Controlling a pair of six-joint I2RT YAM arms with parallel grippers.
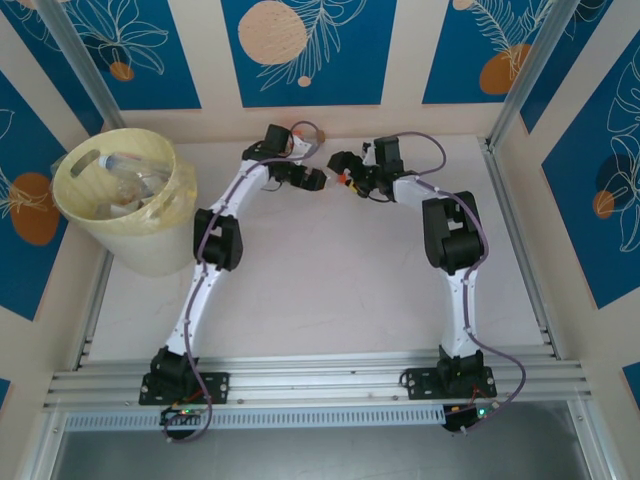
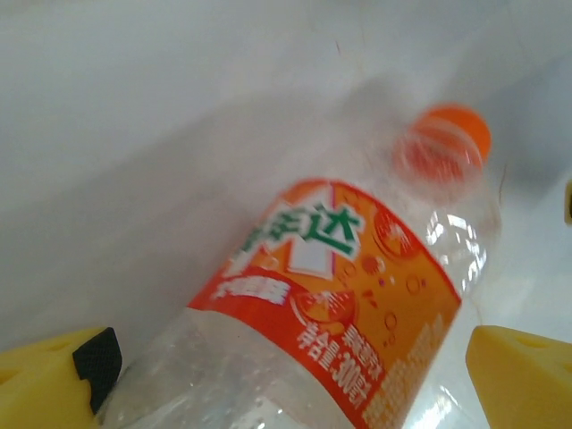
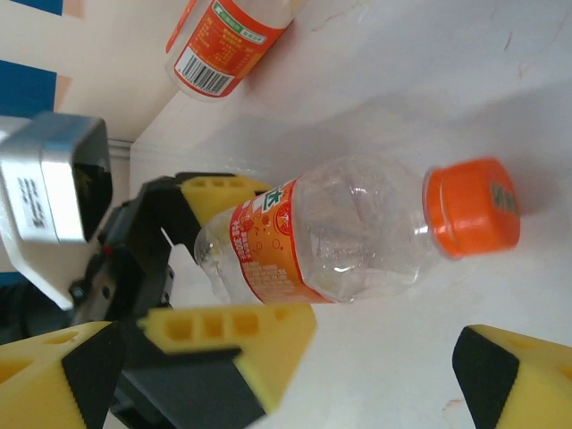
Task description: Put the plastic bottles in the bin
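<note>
Far bottle (image 3: 231, 40) partly beyond top edge

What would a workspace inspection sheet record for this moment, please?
Surface: pale table, no spills seen.
Job's things: bin at far left, bottles inside; orange-capped bottle lying on the table; second bottle by the wall.
Clutter: nothing seen.
Grippers: left gripper open, straddling the orange-capped bottle; right gripper open, facing it.
Cables: purple cables along both arms.
Surroundings: blue patterned panels, metal frame.
</note>
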